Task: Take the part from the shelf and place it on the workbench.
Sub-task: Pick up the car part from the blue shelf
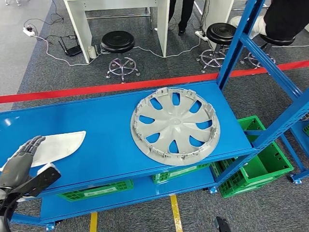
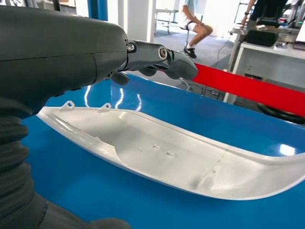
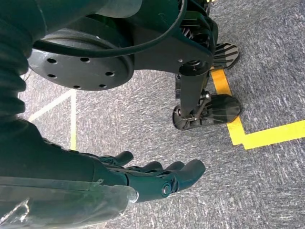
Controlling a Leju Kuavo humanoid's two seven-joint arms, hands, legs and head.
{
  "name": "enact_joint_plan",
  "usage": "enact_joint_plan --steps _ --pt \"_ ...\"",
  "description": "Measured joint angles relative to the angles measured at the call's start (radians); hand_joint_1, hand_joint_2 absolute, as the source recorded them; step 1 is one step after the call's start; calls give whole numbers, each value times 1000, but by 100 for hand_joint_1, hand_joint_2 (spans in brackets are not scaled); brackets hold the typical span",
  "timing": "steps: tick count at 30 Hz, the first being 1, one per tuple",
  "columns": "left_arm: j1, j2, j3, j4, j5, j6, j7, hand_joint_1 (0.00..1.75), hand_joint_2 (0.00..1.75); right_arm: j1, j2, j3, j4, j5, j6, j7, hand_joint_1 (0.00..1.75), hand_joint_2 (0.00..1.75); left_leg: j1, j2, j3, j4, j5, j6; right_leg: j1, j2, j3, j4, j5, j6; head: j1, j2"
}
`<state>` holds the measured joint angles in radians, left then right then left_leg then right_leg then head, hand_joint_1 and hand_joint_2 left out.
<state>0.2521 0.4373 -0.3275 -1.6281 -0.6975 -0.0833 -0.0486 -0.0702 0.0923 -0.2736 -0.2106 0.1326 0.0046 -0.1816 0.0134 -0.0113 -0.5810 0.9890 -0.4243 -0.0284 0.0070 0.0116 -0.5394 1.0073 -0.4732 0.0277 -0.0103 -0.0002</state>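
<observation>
A long white curved trim part (image 1: pixel 58 146) lies flat on the blue shelf (image 1: pixel 105 145) at its left end; the left wrist view shows its hollow inner side (image 2: pixel 172 155) close up. My left hand (image 1: pixel 18 162) hovers over the part's near left end with fingers stretched out and nothing held; those fingers (image 2: pixel 158 57) sit just above the part. A round grey wheel cover (image 1: pixel 175 125) rests on the shelf's right half. My right hand (image 3: pixel 144 179) hangs low beside my body over the carpet, fingers extended and holding nothing.
Blue shelf uprights (image 1: pixel 236 43) rise at the right. Green crates (image 1: pixel 262 164) sit on the floor and lower shelf. Beyond a red barrier belt (image 1: pixel 109 87) stand stools (image 1: pixel 118 46), a white table and people's legs. Yellow floor tape (image 3: pixel 259 136) runs near my feet.
</observation>
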Motion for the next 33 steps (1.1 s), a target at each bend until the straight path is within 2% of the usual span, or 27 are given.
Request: enact_joint_plan --steps 14,21,27,33 --pt "-5 35 -20 24 9 -34 30 0 175 -3 0 -1 0 15 2 11 0 175 0 0 0 0 0 0 0 0 0 0 0 0 0 0" --pt "-6 54 -21 34 -33 -27 122 0 175 -6 0 -7 0 25 3 17 0 175 0 0 0 0 0 0 0 0 0 0 0 0 0 0" --pt "-11 50 -21 44 -113 1 186 0 175 -6 0 -10 0 27 3 20 0 175 0 0 0 0 0 0 0 0 0 0 0 0 0 0" --pt "-48 13 -18 83 -262 19 248 0 175 -8 1 -18 0 42 3 20 0 175 0 0 0 0 0 0 0 0 0 0 0 0 0 0"
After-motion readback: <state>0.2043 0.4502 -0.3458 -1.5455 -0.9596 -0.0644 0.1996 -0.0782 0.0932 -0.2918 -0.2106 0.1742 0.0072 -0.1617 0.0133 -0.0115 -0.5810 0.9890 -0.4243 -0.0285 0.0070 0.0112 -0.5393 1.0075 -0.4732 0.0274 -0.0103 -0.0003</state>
